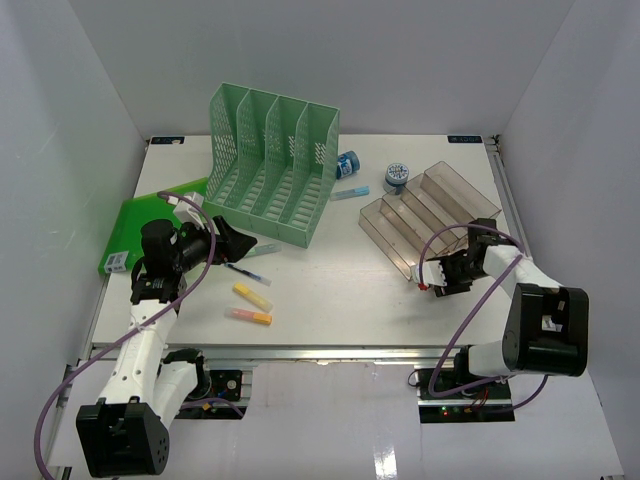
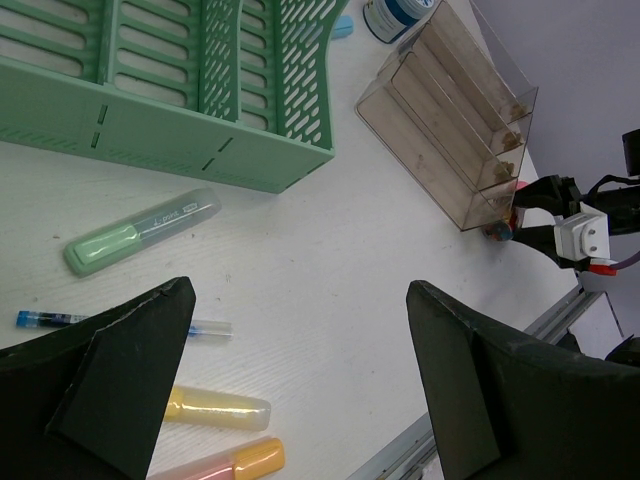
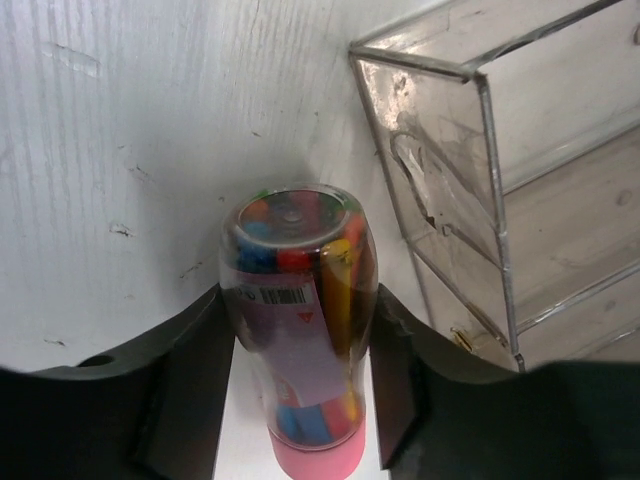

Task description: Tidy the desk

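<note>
Though cut off at its pink cap, bottle clamped in right jaws; left jaws apart.

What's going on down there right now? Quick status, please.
Left gripper open, hovering over loose markers. Right gripper closed on pink-capped bottle. Desk not tidy yet. Clear tray close beside bottle.

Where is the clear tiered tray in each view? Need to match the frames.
Top external: the clear tiered tray sits right of centre, at an angle.
Left wrist: the tray is at upper right, running diagonally.
Right wrist: the tray is at upper right; only a corner section shows.
Shared landmark: the right gripper at the tray's near corner, with a pink-capped bottle between its fingers.
</note>
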Controlling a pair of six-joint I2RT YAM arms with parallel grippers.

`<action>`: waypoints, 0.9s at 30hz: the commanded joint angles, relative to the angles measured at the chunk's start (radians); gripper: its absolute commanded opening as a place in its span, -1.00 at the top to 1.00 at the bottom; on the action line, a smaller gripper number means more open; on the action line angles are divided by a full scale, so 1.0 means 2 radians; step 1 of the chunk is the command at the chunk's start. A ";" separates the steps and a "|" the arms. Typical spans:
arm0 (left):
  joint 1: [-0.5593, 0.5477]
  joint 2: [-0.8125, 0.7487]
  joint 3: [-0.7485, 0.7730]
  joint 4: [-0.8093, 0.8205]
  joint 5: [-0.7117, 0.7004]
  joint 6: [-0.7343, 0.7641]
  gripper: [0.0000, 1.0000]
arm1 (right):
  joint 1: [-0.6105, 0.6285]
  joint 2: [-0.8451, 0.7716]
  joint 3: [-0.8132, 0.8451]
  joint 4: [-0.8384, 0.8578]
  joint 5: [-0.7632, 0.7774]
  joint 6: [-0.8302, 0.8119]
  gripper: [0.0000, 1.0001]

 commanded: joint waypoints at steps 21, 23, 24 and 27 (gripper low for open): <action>0.000 0.001 0.010 0.006 0.008 0.002 -0.96 | -0.020 0.034 0.341 0.061 -0.092 0.590 0.85; 0.001 0.001 0.009 0.007 0.008 0.002 -0.96 | -0.020 0.055 0.334 0.145 -0.045 0.641 0.85; 0.001 0.002 0.009 0.007 0.008 0.002 -0.96 | -0.020 0.068 0.336 0.171 -0.025 0.657 0.85; 0.000 0.004 0.009 0.007 0.007 0.002 -0.96 | -0.020 0.113 0.355 0.208 0.016 0.669 0.84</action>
